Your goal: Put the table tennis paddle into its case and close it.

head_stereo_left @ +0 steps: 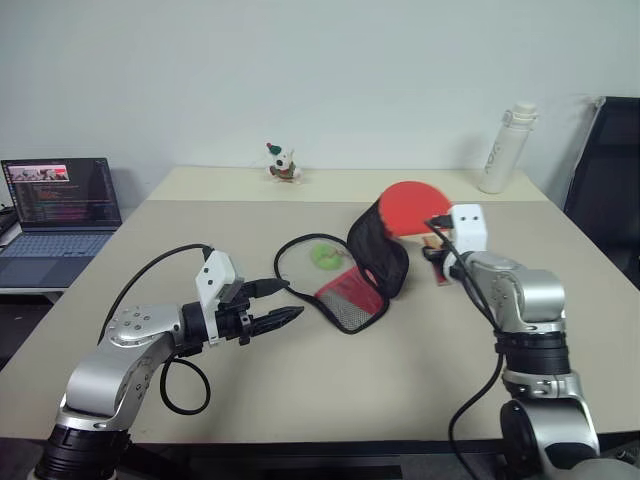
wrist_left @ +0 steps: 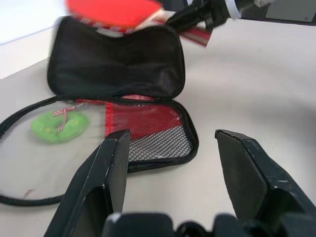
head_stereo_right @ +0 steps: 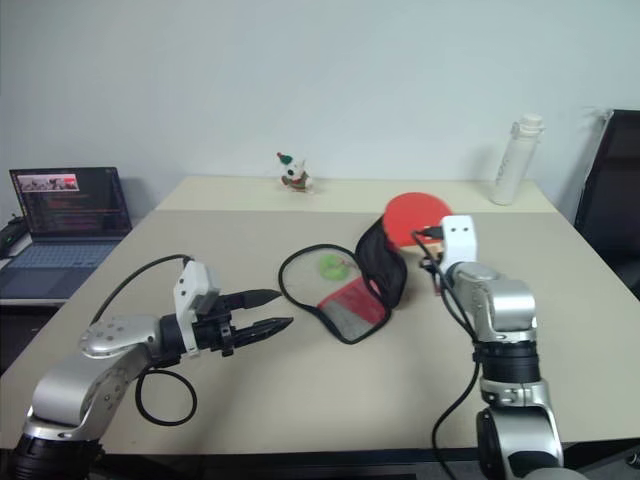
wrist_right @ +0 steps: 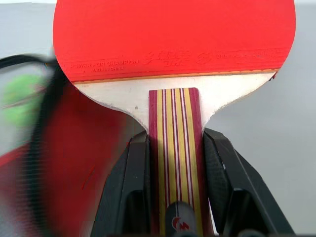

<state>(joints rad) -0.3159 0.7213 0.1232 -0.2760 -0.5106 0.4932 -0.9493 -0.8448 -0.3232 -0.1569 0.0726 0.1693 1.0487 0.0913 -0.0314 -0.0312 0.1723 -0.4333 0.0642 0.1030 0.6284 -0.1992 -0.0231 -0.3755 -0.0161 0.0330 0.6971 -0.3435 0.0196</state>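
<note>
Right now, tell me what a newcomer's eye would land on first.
The red table tennis paddle, clamped by its striped handle in the right gripper, held above the table. Just left of it, mid-table, the open case lies with a green fuzzy charm inside. The left gripper hovers open, pointing at the case.

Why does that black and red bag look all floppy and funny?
The case is unzipped and lies sprawled on the table, its black half propped up, its red mesh half flat, the green charm lying loose. Nothing looks broken. The right end effector holds the table tennis paddle by its handle, just behind the case.
</note>
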